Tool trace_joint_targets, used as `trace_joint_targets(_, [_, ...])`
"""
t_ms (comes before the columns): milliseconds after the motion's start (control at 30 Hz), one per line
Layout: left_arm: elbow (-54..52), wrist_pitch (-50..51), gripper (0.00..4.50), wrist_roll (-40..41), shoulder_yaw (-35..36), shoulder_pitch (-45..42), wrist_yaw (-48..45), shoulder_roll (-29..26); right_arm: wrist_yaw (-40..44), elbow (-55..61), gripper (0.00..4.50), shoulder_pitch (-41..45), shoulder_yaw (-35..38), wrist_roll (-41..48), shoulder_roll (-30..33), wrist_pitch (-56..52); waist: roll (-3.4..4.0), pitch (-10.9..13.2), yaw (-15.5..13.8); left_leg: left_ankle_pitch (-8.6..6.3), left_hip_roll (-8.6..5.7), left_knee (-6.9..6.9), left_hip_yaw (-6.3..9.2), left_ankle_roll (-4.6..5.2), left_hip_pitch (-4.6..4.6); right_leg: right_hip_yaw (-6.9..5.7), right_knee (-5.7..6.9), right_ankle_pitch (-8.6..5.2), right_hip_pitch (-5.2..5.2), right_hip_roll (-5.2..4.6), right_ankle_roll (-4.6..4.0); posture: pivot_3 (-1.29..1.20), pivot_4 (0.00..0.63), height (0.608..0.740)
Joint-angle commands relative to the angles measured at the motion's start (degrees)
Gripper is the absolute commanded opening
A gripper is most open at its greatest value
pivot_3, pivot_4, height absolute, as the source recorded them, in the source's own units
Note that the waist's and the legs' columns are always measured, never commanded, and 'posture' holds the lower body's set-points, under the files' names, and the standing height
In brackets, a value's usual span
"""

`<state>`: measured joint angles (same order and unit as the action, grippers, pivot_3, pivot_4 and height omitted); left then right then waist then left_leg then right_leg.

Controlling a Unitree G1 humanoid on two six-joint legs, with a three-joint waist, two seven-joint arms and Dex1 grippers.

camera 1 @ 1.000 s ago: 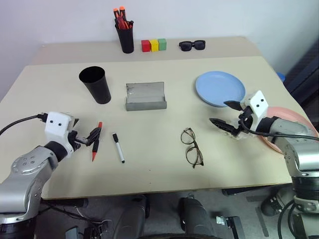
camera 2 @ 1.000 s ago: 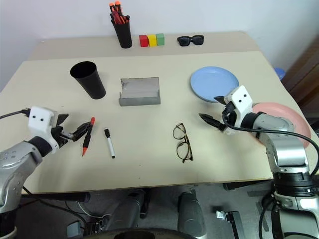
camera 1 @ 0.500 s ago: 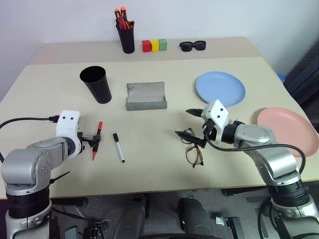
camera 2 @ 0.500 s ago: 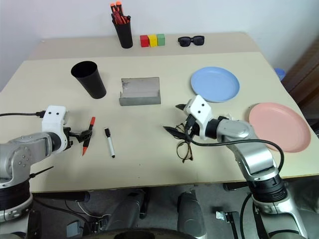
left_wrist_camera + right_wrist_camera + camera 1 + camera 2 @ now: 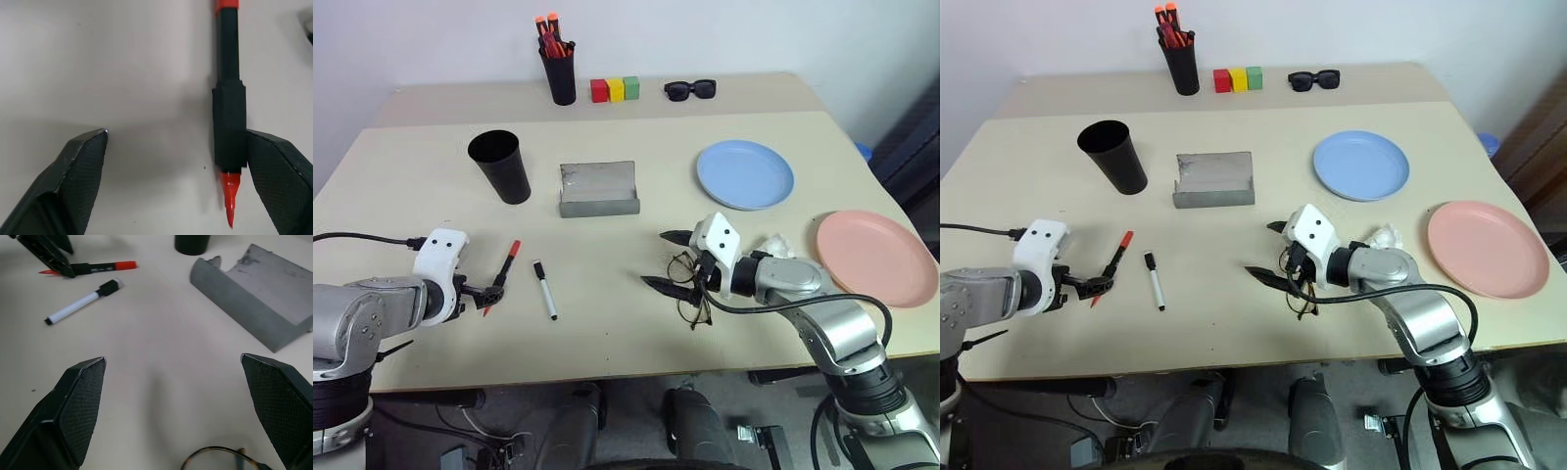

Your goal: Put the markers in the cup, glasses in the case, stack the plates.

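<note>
A red marker (image 5: 505, 269) lies at the table's front left, and my left gripper (image 5: 481, 296) stands open astride its tip end. In the left wrist view the red marker (image 5: 229, 98) rests against one finger (image 5: 274, 171), with a gap to the other. A white marker (image 5: 545, 290) lies just right of it. My right gripper (image 5: 663, 259) is open and hovers over the left side of the wire-frame glasses (image 5: 695, 299), which are partly hidden behind it. The black cup (image 5: 501, 166) and the open grey case (image 5: 599, 189) stand further back. The blue plate (image 5: 745, 174) and pink plate (image 5: 876, 258) lie apart on the right.
A black pen holder (image 5: 558, 70) with orange-tipped pens, three coloured blocks (image 5: 615, 89) and black sunglasses (image 5: 690, 89) line the back edge. A crumpled white scrap (image 5: 1378, 235) lies beside my right forearm.
My right arm has swung left from beside the pink plate to over the glasses. The left gripper has tipped downward over the red marker's tip and its fingers are still as wide open as before.
</note>
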<state>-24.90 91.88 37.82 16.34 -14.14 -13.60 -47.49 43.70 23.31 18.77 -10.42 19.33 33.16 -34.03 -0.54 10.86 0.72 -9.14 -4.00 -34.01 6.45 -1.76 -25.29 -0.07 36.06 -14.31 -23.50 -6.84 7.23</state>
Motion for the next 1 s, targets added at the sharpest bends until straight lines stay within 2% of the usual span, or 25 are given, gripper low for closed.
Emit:
trace_joint_targets(33, [0.0, 0.6, 2.59, 0.5, -1.6, 1.2, 0.1, -2.2, -0.2, 2.2, 4.50, 1.0, 0.1, 0.1, -0.6, 0.7, 0.00, 0.0, 0.1, 0.00, 0.01, 0.01, 0.00, 0.00, 0.01, 0.00, 0.00, 0.00, 0.00, 0.00, -0.01, 0.00, 0.150, 0.740])
trace_joint_targets(200, [0.0, 0.6, 0.16, 1.4, -1.4, 1.1, -0.1, -2.4, -0.6, 2.5, 4.50, 1.0, -0.4, 0.1, -1.2, 0.4, 0.04, 0.0, 0.1, -0.01, 0.03, 0.06, -0.03, -0.01, 0.04, 0.01, 0.00, 0.00, -0.01, 0.00, -0.01, 0.00, 0.150, 0.740])
trace_joint_targets(400, [1.0, -0.3, 0.07, -1.2, 1.5, -0.3, 1.5, 0.0, -1.0, 3.1, 4.50, 0.7, -0.6, 0.3, -1.4, -0.1, 0.05, 0.0, 0.0, -0.01, 0.03, 0.06, -0.03, -0.01, 0.04, 0.02, 0.00, 0.00, -0.01, -0.01, -0.01, 0.00, 0.150, 0.740])
trace_joint_targets(500, [-2.1, -12.9, 0.07, -2.5, 6.5, 0.5, -0.6, 3.0, -1.1, 3.1, 4.50, 1.0, -0.6, 0.3, -1.4, -0.4, -0.03, 0.0, -0.1, 0.00, 0.02, 0.05, -0.02, -0.01, 0.02, 0.01, 0.01, 0.00, -0.02, -0.01, -0.01, 0.00, 0.150, 0.740])
trace_joint_targets(600, [-6.1, -24.3, 0.07, -3.7, 7.8, 3.0, -4.9, 3.5, -1.1, 2.8, 4.50, 1.5, -0.5, 0.3, -1.4, -0.2, -0.05, 0.0, -0.1, 0.01, 0.13, 0.04, -0.03, -0.03, -0.04, 0.02, -0.06, 0.01, -0.04, -0.04, -0.03, 0.00, 0.150, 0.740])
trace_joint_targets(667, [-9.1, -28.9, 0.07, -1.3, 10.1, 3.9, -8.2, 4.8, -1.7, 1.8, 4.50, 2.9, 0.0, 0.3, -2.2, 0.3, -0.05, 0.0, -0.1, 0.01, 0.13, 0.05, -0.08, -0.03, -0.04, 0.03, -0.09, 0.01, -0.05, -0.08, -0.05, 0.00, 0.150, 0.740])
trace_joint_targets(733, [-10.7, -37.0, 0.07, -0.2, 12.6, 2.2, -8.7, 9.4, -3.7, -0.9, 4.50, 5.8, 0.7, -0.7, -4.7, 2.3, -0.04, 0.0, -0.1, 0.00, 0.13, 0.05, -0.07, -0.03, -0.04, 0.03, -0.11, 0.01, -0.04, -0.08, -0.06, 0.00, 0.150, 0.740])
trace_joint_targets(833, [-8.5, -43.2, 0.07, -4.0, 11.1, -2.4, -3.8, 13.4, -5.6, -4.8, 4.50, 9.6, 0.7, -2.4, -7.5, 4.9, -0.06, 0.0, -0.3, 0.02, 0.16, 0.03, -0.05, -0.06, -0.04, 0.00, -0.11, 0.05, -0.02, -0.04, -0.11, 0.00, 0.150, 0.740])
trace_joint_targets(933, [-1.5, -53.6, 0.07, -13.5, 5.9, -10.0, 4.6, 18.5, -8.0, -9.8, 4.50, 14.7, 0.7, -4.0, -11.5, 8.4, -0.08, 0.0, -0.3, 0.12, -0.06, 0.00, -0.07, 0.02, 0.01, -0.01, -0.08, 0.06, 0.07, -0.01, -0.08, 0.00, 0.150, 0.740])
trace_joint_targets(1000, [3.0, -59.8, 0.07, -18.2, 3.6, -12.6, 6.6, 20.3, -8.8, -12.1, 4.50, 17.0, 0.6, -4.7, -13.5, 10.2, -0.10, 0.0, -0.2, 0.17, -0.10, -0.01, -0.14, -0.01, 0.00, -0.02, -0.08, 0.16, 0.07, 0.04, 0.09, 0.00, 0.150, 0.740])
